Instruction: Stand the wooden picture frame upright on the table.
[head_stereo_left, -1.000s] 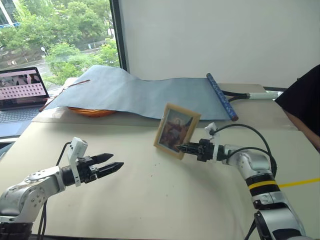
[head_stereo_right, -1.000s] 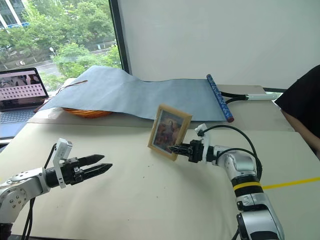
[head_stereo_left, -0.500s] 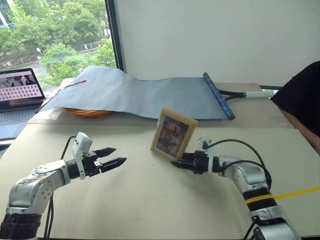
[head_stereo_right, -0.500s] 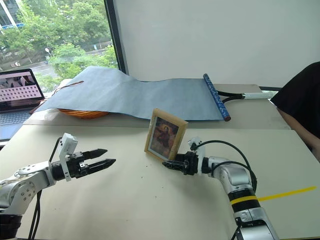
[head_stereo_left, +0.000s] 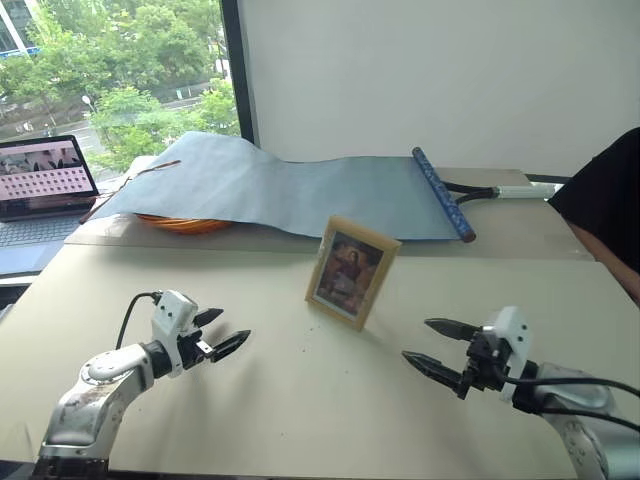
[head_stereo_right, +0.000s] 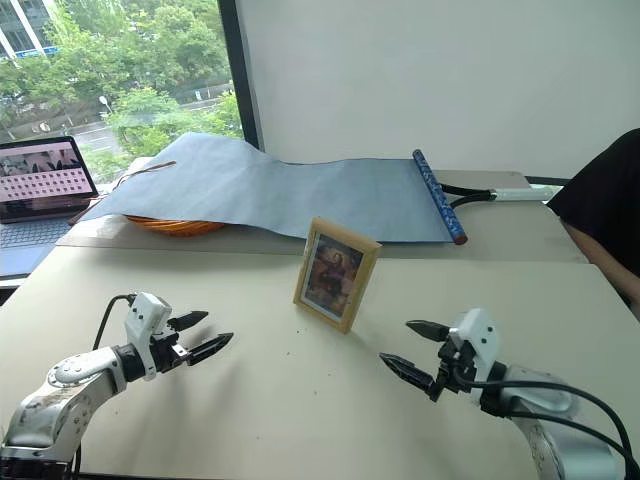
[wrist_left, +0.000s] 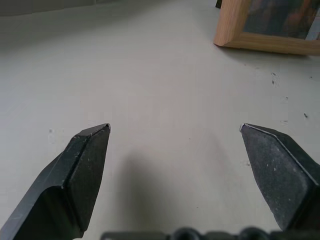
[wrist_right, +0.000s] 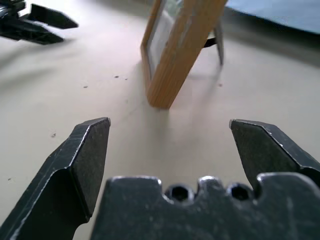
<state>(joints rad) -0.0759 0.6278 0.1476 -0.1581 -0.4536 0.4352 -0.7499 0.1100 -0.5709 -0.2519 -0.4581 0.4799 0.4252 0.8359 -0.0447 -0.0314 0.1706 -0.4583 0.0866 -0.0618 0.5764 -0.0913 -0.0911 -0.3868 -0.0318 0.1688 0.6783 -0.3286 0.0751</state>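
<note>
The frame (head_stereo_left: 352, 271) is standing upright on its stand mid-counter (head_stereo_left: 300, 400), untouched. The left end effector (head_stereo_left: 226, 333) at 8 o'clock and right end effector (head_stereo_left: 433, 347) at 4 o'clock are both hovering spread, empty.

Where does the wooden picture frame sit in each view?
Left eye: wooden picture frame standing mid-table.
Right eye: centre.
Left wrist: one corner at the picture's edge.
Right wrist: edge-on beyond the open fingers.
Shared landmark: blue-grey mat behind it.
</note>
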